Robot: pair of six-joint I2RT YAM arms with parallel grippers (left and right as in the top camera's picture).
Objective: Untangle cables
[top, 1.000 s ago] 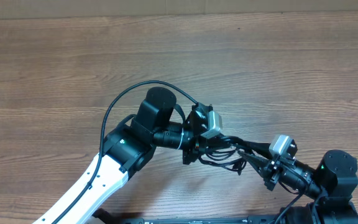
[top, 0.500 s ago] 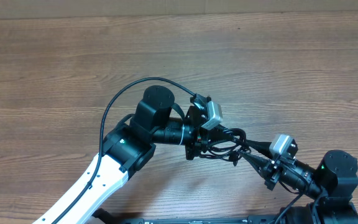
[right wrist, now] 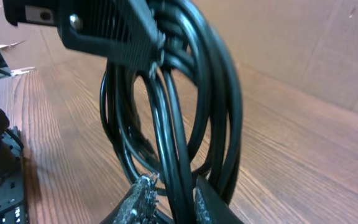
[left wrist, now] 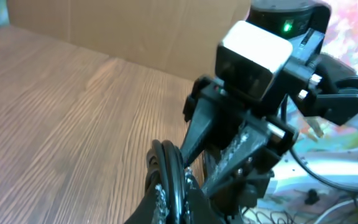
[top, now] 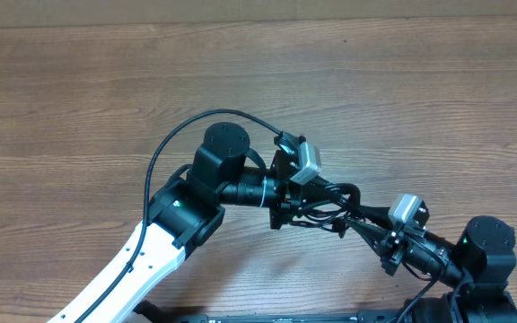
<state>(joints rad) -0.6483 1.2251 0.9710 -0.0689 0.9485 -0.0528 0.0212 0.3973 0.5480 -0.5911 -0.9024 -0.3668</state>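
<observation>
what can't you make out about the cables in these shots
Plug ends of the cables: overhead, too small, lost in one black clump; both wrist views cut them off.
How many cords and where they cross: right wrist, loops overlap at close range.
Left gripper fingertips: left wrist, blurred, cut by the bottom edge.
Right gripper contact: right wrist, cropped at the bottom edge.

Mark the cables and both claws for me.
cables [right wrist: 225, 112], right wrist view, outer loop of the bundle.
left claw [left wrist: 174, 186], left wrist view, between its fingertips.
right claw [right wrist: 171, 186], right wrist view, between its fingertips.
</observation>
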